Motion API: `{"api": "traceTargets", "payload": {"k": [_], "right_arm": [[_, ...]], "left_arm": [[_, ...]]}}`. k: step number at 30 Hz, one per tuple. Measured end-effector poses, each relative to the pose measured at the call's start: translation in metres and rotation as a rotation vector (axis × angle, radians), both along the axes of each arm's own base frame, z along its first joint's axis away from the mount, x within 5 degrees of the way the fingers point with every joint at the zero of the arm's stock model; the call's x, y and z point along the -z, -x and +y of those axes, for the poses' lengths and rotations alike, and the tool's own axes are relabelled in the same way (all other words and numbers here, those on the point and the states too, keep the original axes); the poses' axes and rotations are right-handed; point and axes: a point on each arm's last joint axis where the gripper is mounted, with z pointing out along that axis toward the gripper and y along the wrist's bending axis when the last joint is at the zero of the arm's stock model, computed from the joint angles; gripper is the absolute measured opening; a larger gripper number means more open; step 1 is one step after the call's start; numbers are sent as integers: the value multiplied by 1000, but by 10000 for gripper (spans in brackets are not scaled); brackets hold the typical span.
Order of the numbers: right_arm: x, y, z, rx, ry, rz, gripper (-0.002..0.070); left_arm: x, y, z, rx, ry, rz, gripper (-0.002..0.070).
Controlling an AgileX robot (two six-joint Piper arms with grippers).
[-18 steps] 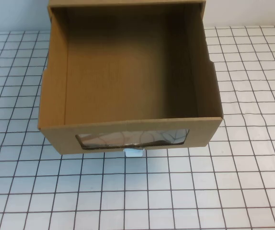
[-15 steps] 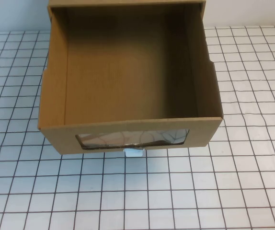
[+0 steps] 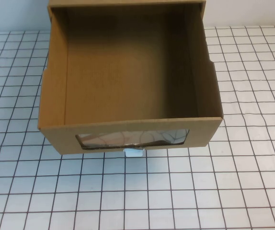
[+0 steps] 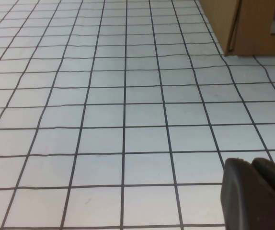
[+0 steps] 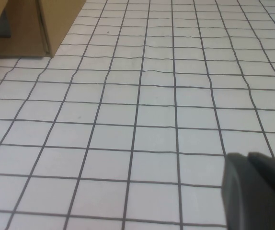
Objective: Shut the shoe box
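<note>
The shoe box (image 3: 128,129) is brown cardboard. Its drawer stands pulled far out toward me and is empty. Its front has a clear window (image 3: 131,138) with a small white pull tab (image 3: 132,153) below it. A corner of the box shows in the left wrist view (image 4: 252,28) and in the right wrist view (image 5: 32,26). My left gripper (image 4: 250,165) is shut and empty, low over the gridded table, well short of the box. My right gripper (image 5: 247,160) is shut and empty, likewise over bare table. Neither gripper shows in the high view.
The table (image 3: 233,191) is white with a black grid. The box's outer sleeve (image 3: 128,3) sits at the far edge against a pale wall. Open grid lies in front of the box and on both sides.
</note>
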Motion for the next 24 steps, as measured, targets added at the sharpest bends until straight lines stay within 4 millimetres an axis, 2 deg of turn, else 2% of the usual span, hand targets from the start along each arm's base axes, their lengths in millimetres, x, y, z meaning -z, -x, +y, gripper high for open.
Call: {"api": "traceTargets", "payload": {"k": [11, 18, 24], "right_arm": [[-4, -1, 0, 2, -4, -43, -13], [-28, -4, -1, 16, -30, -306, -14], [-48, -1, -2, 27, -53, -527, -14]], "left_arm": [[-2, -1, 0, 4, 2, -24, -2], [-11, -3, -2, 20, 14, -127, -2], [-29, -4, -5, 51, 35, -320, -2]]}}
